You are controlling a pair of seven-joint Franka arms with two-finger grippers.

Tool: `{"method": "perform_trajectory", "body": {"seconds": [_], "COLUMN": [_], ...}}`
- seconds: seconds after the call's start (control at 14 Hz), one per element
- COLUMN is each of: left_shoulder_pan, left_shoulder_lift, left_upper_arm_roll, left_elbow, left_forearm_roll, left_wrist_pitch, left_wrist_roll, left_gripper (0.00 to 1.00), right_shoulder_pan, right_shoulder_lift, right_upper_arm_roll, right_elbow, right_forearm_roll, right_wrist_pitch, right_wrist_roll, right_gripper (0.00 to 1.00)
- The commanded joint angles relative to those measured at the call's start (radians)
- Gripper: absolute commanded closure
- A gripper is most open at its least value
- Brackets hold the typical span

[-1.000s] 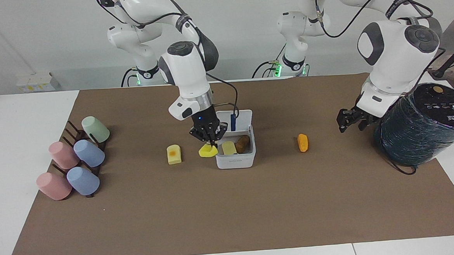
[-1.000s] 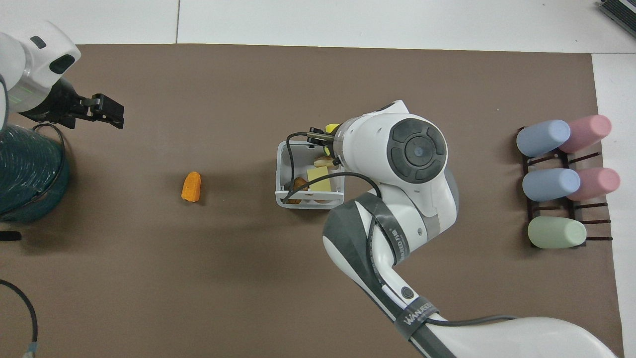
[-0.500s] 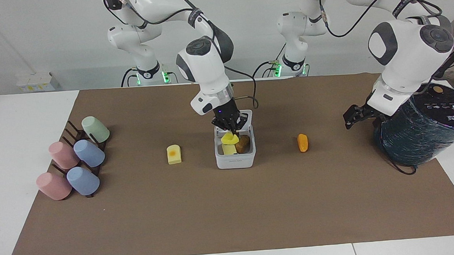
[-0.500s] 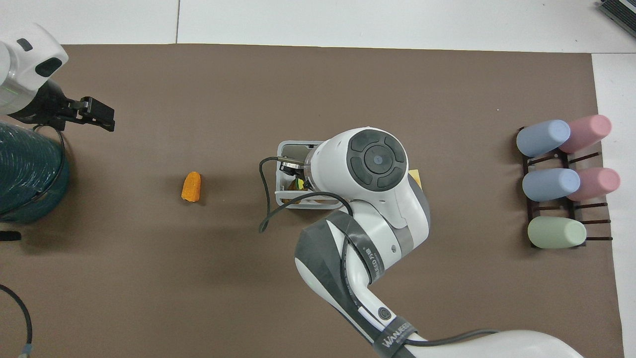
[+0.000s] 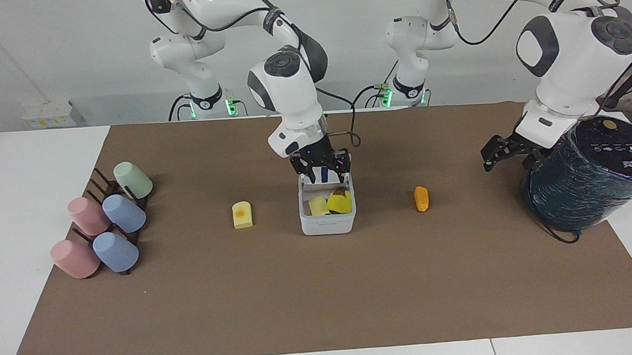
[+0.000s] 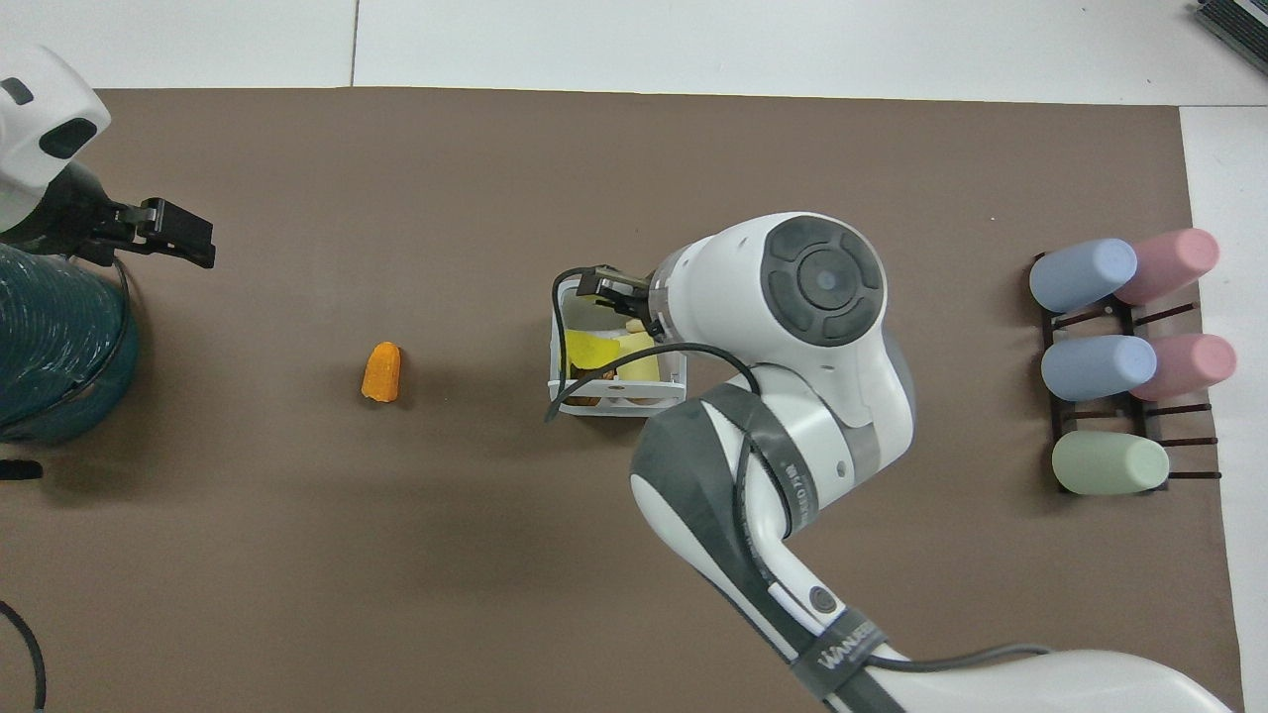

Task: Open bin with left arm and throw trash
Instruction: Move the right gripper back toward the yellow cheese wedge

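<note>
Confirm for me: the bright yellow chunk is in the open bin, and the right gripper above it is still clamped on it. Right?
Not quite. The bright yellow chunk does lie in the open bin, but the facing view shows the right gripper open above it, holding nothing.

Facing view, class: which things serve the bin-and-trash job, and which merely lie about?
Job: bin, open; bright yellow chunk inside; pale yellow block and orange oblong on the mat; right gripper over the bin.
Lying about: cups, teal cylinder.

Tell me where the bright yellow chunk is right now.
The bright yellow chunk lies inside the open bin at mid-table, beside a pale yellow block, just below the right tool.
</note>
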Motion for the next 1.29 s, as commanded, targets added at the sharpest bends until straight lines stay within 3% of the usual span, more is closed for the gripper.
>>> {"method": "perform_trajectory", "body": {"seconds": [0.0,0.21,0.57,0.93,1.21], "left_shoulder_pan": [-0.006,-0.016,-0.026,-0.040,-0.046], "left_shoulder_lift": [-0.070,-0.106,-0.113,-0.142,-0.142], "left_upper_arm_roll": [-0.007,-0.011,-0.012,-0.014,-0.015], "left_elbow": [-0.132,-0.222,-0.237,-0.314,-0.317], "left_forearm_roll": [0.024,0.023,0.023,0.023,0.023], "left_wrist_pitch": [0.088,0.171,0.176,0.228,0.231], "left_wrist_roll": [0.010,0.010,0.009,0.009,0.009], "left_gripper": [0.00,0.00,0.00,0.00,0.00], "right_shoulder_pan": [-0.082,-0.155,-0.253,-0.273,-0.273], "right_shoulder_lift": [-0.059,-0.096,-0.117,-0.108,-0.098], "right_upper_arm_roll": [0.009,0.009,0.009,0.010,0.010], "right_elbow": [-0.039,-0.119,-0.288,-0.489,-0.547], "right_forearm_roll": [-0.067,-0.086,-0.106,-0.106,-0.106], "right_wrist_pitch": [-0.020,-0.016,0.086,0.292,0.346], "right_wrist_roll": [-0.076,-0.250,-0.488,-0.709,-0.779], "right_gripper": [0.00,0.00,0.00,0.00,0.00]}}
